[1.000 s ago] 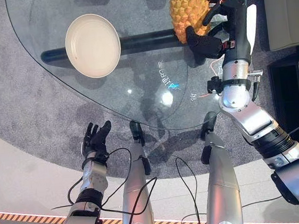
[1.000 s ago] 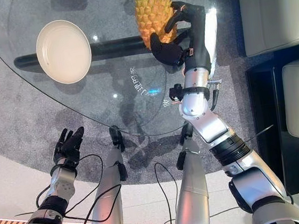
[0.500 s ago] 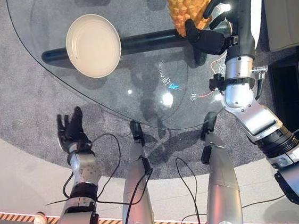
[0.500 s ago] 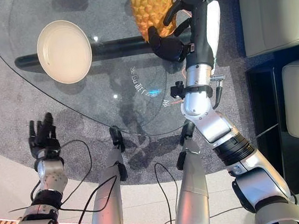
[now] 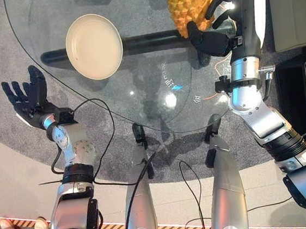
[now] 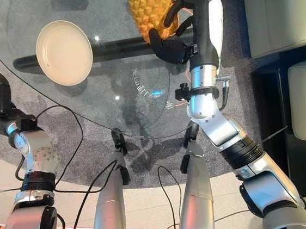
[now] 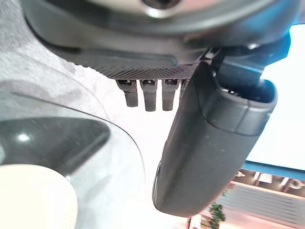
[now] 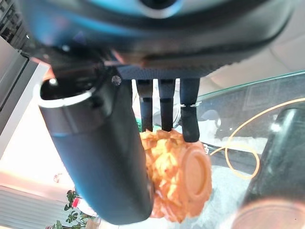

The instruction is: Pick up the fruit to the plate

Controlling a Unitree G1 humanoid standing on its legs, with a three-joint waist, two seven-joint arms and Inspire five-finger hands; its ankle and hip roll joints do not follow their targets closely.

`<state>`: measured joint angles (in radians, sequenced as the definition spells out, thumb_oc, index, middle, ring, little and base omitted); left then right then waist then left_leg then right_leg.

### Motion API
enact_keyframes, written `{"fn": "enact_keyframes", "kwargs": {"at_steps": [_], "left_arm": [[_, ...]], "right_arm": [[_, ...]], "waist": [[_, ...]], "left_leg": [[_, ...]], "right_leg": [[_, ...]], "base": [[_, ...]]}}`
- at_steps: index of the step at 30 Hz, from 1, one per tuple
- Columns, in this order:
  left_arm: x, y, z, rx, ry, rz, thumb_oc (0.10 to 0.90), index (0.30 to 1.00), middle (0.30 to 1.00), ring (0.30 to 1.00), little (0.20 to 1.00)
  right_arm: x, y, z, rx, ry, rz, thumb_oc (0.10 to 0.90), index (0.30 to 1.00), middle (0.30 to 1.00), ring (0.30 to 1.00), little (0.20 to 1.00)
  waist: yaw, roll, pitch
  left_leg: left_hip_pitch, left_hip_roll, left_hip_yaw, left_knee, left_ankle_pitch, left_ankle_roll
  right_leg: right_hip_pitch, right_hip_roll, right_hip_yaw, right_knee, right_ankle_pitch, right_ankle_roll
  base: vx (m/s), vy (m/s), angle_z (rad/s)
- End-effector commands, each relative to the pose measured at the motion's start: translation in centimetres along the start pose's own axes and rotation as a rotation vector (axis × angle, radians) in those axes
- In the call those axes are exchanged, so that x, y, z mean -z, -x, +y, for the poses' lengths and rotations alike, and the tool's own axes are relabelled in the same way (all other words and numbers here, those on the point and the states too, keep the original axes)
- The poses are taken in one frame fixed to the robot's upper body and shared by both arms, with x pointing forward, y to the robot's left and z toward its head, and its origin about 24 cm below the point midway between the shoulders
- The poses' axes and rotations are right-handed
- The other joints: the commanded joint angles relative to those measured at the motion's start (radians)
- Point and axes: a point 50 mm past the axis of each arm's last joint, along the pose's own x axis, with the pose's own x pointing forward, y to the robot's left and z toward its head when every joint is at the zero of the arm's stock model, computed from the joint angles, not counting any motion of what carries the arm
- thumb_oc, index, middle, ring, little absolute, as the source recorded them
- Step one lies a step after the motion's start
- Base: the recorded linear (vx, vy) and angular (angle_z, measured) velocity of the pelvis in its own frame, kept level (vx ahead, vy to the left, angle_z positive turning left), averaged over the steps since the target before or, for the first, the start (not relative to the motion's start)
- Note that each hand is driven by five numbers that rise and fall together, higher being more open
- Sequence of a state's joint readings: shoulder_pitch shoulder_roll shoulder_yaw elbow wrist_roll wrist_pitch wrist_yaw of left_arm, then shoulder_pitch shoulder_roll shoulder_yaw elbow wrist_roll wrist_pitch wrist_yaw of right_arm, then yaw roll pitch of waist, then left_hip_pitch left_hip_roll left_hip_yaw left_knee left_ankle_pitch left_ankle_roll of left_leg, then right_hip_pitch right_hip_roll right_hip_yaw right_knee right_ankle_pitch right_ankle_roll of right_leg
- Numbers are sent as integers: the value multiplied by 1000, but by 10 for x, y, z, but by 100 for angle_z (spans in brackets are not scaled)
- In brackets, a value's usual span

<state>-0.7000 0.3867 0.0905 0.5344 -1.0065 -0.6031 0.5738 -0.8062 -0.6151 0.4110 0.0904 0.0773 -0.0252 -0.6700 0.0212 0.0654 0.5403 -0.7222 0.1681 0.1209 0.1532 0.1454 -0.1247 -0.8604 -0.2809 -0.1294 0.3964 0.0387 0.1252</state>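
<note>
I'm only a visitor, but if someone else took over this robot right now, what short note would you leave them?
Right hand: fingers and thumb curled round the pineapple at the far side of the glass table.
Left hand: open, fingers spread, off the table's left edge, holding nothing.
Plate: empty, on the table to the pineapple's left.
Done: pineapple grasped.
Left: carry it across to the plate, set it down, release.

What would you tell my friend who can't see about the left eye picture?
The robot's right hand is curled around a pineapple at the far side of a round glass table. A cream plate waits empty on the table to the left, and the left hand hangs open off the table's left edge.
</note>
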Motion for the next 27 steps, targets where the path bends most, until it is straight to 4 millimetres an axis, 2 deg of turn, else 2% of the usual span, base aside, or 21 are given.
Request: {"fn": "enact_keyframes", "kwargs": {"at_steps": [1,8,15,27], "left_arm": [[-51,-11,-30,134,53,-269,800,900,900,900,900],[-54,10,-61,347,42,-323,800,900,900,900,900],[-43,28,-91,667,4,-187,800,900,900,900,900],[-21,45,-106,900,27,62,800,900,900,900,900]], "right_arm": [[-65,-13,-15,59,-126,-363,100,300,300,300,200],[-63,-10,-11,34,-125,-365,100,300,300,300,200],[-64,-9,-10,-5,-104,-380,100,300,300,300,200],[-70,-6,-5,-98,-75,-433,100,300,300,300,200]], "waist": [[-10,-12,-20],[-5,-25,-20],[-4,-22,-20],[-15,-10,-20]], "left_leg": [[-64,11,-46,88,-50,-32],[-77,10,-53,88,-55,-33],[-73,8,-50,82,-56,-33],[-64,8,-36,72,-54,-32]], "right_leg": [[48,-24,-52,-78,8,36],[48,-21,-60,-88,11,41],[54,-20,-62,-101,18,46],[64,-27,-61,-121,30,57]], "base": [[-8,-68,1],[-6,-45,3],[1,-7,3],[0,0,0]]}}
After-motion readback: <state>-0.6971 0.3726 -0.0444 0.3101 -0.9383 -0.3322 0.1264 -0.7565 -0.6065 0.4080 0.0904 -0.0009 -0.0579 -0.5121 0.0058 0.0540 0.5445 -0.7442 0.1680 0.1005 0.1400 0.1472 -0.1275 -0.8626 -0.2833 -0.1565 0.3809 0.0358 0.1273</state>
